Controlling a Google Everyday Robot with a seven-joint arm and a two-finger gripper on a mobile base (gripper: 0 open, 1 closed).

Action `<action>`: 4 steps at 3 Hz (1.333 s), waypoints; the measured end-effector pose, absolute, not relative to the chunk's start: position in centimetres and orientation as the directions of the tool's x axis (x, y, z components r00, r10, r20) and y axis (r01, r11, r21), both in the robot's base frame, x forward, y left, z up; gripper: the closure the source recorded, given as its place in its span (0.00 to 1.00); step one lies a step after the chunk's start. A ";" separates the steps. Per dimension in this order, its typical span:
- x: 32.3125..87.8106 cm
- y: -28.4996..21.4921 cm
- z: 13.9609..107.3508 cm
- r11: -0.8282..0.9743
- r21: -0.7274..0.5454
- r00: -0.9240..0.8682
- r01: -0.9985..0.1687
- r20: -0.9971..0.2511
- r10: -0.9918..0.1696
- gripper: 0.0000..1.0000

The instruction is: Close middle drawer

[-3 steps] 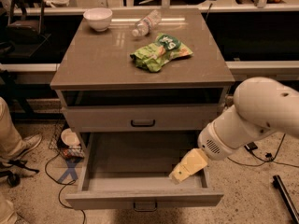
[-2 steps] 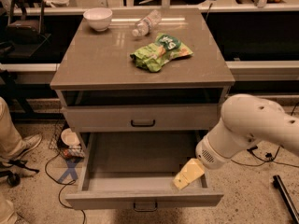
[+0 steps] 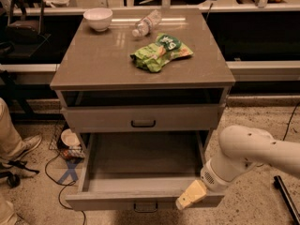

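Note:
The middle drawer (image 3: 140,165) stands pulled far out of the grey-beige cabinet, and its plain grey inside holds nothing. Its flat front (image 3: 108,201) faces me at the bottom of the view, with a small dark bar handle (image 3: 145,206) at centre. My gripper (image 3: 190,197), cream-coloured on a white arm (image 3: 248,153), sits at the right end of that front, at its top edge. The arm comes in from the right. The lowest drawer is hidden below the open one.
The top drawer (image 3: 140,118) is pushed in above. On the cabinet top lie a white bowl (image 3: 98,18), a plastic bottle (image 3: 146,23) and a green snack bag (image 3: 160,52). Cables, blue tape (image 3: 70,170) and a person's shoe (image 3: 21,146) are on the floor at left.
My gripper has moved down and toward me, from over the drawer's inside at right to the right end of its front. The drawer has not visibly moved.

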State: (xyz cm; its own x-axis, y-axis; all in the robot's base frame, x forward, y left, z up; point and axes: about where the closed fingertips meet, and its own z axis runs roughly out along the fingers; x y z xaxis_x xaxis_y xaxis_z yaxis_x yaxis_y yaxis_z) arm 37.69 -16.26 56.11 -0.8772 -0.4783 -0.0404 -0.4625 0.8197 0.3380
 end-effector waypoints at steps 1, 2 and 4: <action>35.1 -17.3 51.7 0.857 0.382 -0.921 -0.347 0.037 -0.389 0.02; 34.0 -17.2 48.5 0.862 0.419 -0.938 -0.285 0.064 -0.341 0.24; 37.7 -16.3 42.2 0.877 0.406 -0.956 -0.256 0.028 -0.292 0.70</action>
